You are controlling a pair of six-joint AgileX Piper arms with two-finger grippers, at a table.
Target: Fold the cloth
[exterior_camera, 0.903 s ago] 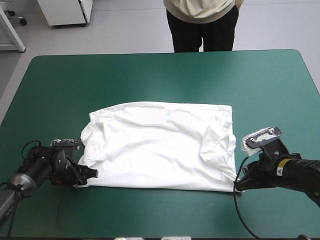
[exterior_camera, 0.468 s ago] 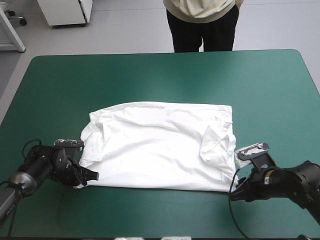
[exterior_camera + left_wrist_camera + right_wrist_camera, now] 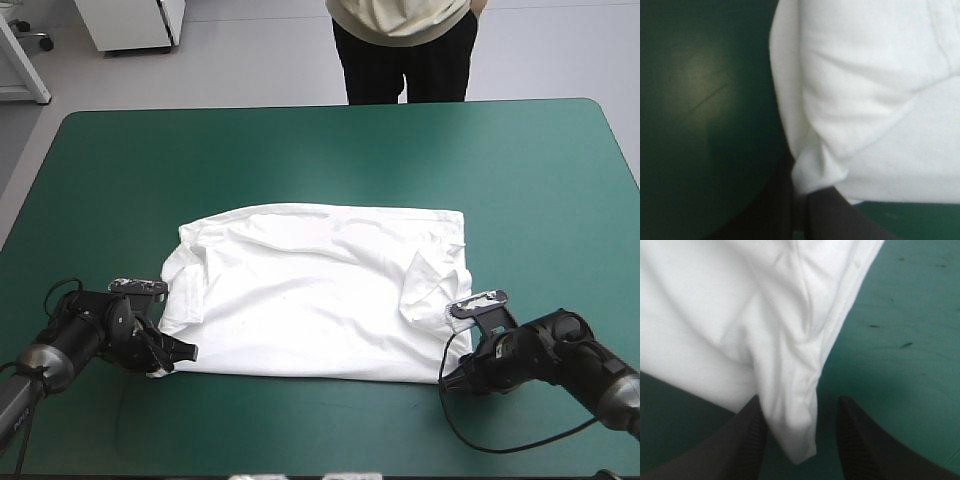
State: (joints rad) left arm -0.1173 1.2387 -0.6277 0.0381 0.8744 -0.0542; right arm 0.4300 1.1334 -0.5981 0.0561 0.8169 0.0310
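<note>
Left end effector (image 3: 799,190) pinches the T-shirt (image 3: 320,290) at its near-left corner; right end effector (image 3: 799,405), spread, straddles the other: we close squarely.

The T-shirt (image 3: 320,295) lies flat on the teal-green worktop (image 3: 320,150); left end effector (image 3: 180,352) and right end effector (image 3: 448,380) sit at its near corners.

Teal-green table (image 3: 300,150), pale grey floor (image 3: 260,60), white cabinet (image 3: 135,22)

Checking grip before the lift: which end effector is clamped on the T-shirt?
The left end effector: shut on the T-shirt corner; the right end effector stands open.
</note>
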